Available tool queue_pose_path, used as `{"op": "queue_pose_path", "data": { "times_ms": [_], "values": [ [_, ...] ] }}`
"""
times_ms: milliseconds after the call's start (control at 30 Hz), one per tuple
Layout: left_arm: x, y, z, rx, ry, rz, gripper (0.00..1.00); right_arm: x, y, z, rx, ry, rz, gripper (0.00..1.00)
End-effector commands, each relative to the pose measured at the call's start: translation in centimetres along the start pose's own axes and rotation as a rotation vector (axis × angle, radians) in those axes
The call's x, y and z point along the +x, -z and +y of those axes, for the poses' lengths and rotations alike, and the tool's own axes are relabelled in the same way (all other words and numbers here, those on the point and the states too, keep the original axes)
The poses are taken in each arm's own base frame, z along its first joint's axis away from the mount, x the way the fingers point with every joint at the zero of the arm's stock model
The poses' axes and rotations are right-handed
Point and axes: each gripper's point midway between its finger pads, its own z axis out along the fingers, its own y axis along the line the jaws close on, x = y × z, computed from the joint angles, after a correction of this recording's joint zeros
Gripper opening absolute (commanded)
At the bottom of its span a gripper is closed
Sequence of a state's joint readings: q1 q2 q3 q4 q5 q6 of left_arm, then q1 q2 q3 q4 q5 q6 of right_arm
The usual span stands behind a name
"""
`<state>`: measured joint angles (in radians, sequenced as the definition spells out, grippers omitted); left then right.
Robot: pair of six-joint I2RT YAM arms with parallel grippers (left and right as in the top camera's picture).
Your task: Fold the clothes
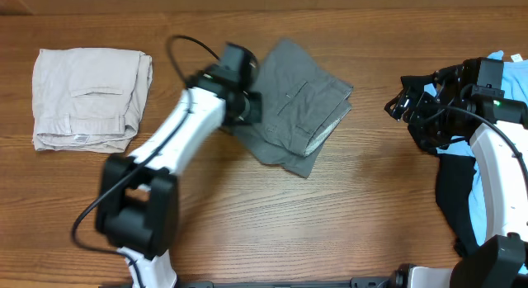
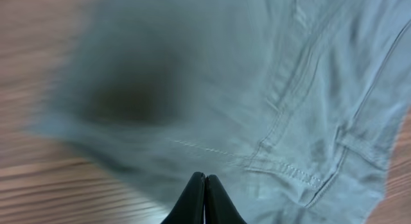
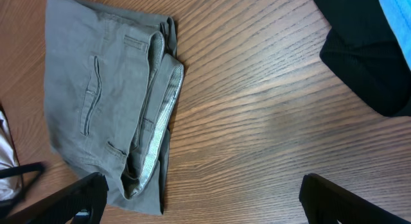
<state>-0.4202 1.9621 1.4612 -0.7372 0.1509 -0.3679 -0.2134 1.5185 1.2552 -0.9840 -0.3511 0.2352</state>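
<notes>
The folded mid-grey shorts (image 1: 301, 106) lie at the table's centre, slit back pocket up. My left gripper (image 1: 247, 94) hovers over their left edge. In the left wrist view, which is blurred, its fingers (image 2: 196, 201) are pressed together above the grey cloth (image 2: 257, 89), with nothing seen between them. My right gripper (image 1: 404, 106) stands wide open at the right, a little away from the shorts. The right wrist view shows the grey shorts (image 3: 103, 95) at left, bare wood between the spread fingers (image 3: 77, 198), and the gripper (image 3: 205, 205) empty.
Folded beige shorts (image 1: 87, 98) lie at the far left. A black garment (image 1: 454, 189) and a light-blue T-shirt (image 1: 485, 210) are heaped at the right edge under my right arm. The same black garment (image 3: 366, 63) and blue T-shirt (image 3: 398, 6) appear top right in the right wrist view.
</notes>
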Motion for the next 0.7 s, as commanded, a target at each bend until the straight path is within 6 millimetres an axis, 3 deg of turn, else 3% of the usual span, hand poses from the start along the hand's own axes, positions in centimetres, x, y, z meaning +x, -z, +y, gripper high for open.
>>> {"op": "queue_pose_path", "data": {
  "times_ms": [0,100,300,500,667],
  "values": [
    [2.9,-3.8,-3.1,0.088,-0.011,0.101,0.04,-0.3,0.2,0.2,-0.001,0.005,-0.013,1.0],
    [3.2,-4.5,-5.2,0.13,-0.024,0.094,0.04,-0.3,0.2,0.2,-0.001,0.005,-0.013,1.0],
    [3.6,-4.8,-2.9,-0.038,0.072,0.075,0.04,-0.3,0.2,0.2,-0.001,0.005,-0.013,1.0],
    [4.5,-4.0,1.9,-0.283,0.003,0.088,0.04,-0.3,0.2,0.2,-0.001,0.005,-0.013,1.0],
    [3.5,-4.2,5.9,-0.501,-0.113,0.029,0.04,-0.3,0.2,0.2,-0.001,0.005,-0.013,1.0]
  ]
}}
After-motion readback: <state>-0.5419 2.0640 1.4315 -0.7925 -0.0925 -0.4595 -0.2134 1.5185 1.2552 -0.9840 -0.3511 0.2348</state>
